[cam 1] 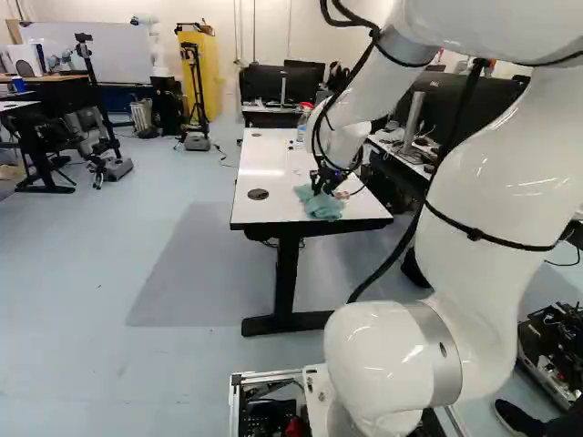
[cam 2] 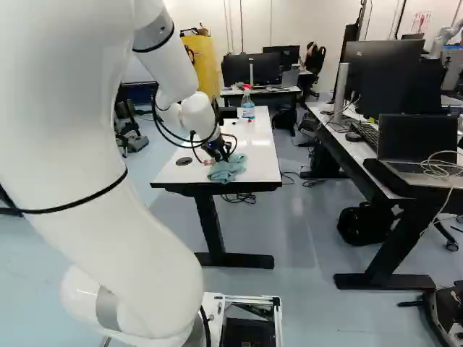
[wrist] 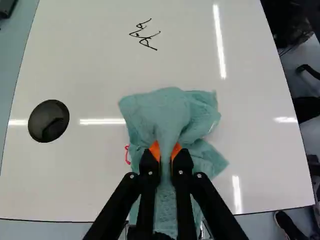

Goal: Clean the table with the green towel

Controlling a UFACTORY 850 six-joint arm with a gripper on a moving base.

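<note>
Your gripper (wrist: 166, 149) pinches the green towel (wrist: 170, 110) between its two pads, and the loose cloth lies on the near part of the table (wrist: 90, 185). Press it down gently and wipe over the red mark (wrist: 127, 155) beside it with overlapping strokes. Perhaps the folds touch only lightly; this I cannot see surely. Then please go to the black writing (wrist: 144, 35) ahead, keeping cloth under the fingertips.
</note>
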